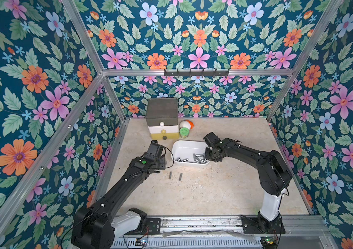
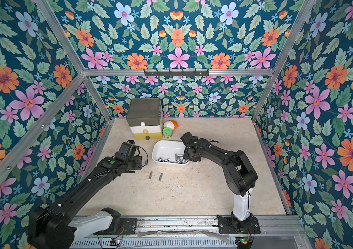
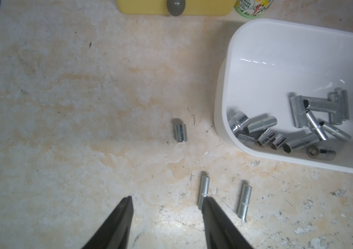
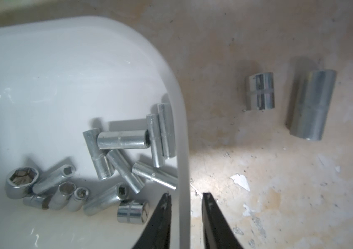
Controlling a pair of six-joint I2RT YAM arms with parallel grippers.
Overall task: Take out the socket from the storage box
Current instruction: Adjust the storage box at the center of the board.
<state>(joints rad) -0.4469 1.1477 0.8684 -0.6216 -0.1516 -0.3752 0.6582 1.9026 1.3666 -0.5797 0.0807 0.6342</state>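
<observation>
Pretty chunky matte-black build on the left arm (image 1: 115,194) and right arm (image 1: 246,153), each with a white shell (image 1: 270,204) down low. Left one's got a green dot (image 1: 144,162) and a thin looping black cable (image 1: 169,155). The left gripper (image 3: 167,198) has pointy black fingers.

Quick count: one storage box (image 1: 186,148), and I get thirteen sockets (image 4: 123,140) piled inside, give or take. Loose sockets (image 3: 180,133) on the tabletop (image 1: 214,194): five, three around its 8 o'clock, two off 3 o'clock. Also one drawer tower (image 1: 162,112) (three drawers) and one green can (image 1: 184,132).

storage box (image 1: 184,147) white | sockets (image 3: 320,105) silver | walls (image 1: 199,43) floral (teal ground)
</observation>
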